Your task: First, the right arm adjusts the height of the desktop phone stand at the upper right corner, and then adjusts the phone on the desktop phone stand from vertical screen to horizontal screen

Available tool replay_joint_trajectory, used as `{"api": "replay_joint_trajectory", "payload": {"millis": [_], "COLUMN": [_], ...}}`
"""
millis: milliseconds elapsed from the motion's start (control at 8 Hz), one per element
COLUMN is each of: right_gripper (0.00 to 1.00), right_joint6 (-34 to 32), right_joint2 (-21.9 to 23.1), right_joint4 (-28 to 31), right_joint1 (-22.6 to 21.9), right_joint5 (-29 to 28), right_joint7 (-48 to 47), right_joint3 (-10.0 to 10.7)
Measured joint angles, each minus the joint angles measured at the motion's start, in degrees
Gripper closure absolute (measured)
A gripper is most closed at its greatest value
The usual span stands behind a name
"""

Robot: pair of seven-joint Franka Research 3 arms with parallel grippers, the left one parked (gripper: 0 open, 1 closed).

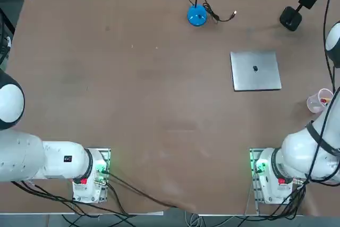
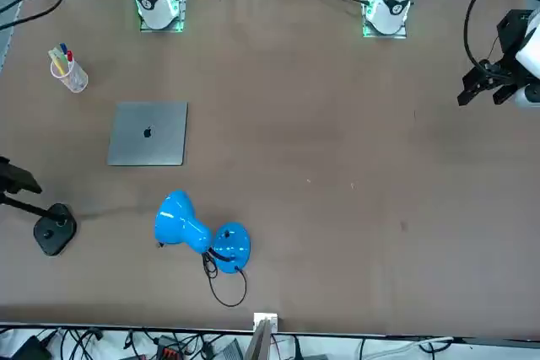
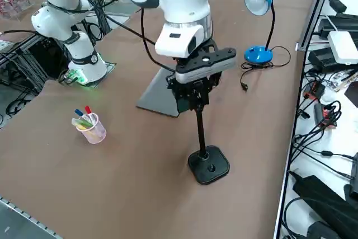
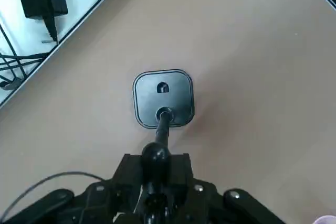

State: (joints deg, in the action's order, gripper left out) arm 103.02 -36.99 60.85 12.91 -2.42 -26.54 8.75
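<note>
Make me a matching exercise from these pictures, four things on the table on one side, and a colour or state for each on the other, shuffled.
Things:
1. laptop
2. desk lamp
3. desktop phone stand
4. plastic cup

Descriptions:
a. blue, with a round base
b. holds coloured pens
c. grey, lid closed, lying flat
d. black, the right gripper shut at its pole's top

Pairs: 1-c, 2-a, 3-d, 4-b

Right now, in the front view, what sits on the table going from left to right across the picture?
Phone stand → cup of pens → laptop → blue desk lamp. The right arm's tool is shut on the phone stand's top, seen in the right side view.
</note>
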Motion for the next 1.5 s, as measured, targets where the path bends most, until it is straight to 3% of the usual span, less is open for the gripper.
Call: {"api": "replay_joint_trajectory", "payload": {"millis": [1500], "right_gripper": [0.71], "right_joint6": [3.3], "right_joint2": [-2.6], "right_joint4": [2.6], "right_joint1": [-0.1], "right_joint5": [0.0], "right_joint7": [-1.3], "right_joint3": [-0.2]}}
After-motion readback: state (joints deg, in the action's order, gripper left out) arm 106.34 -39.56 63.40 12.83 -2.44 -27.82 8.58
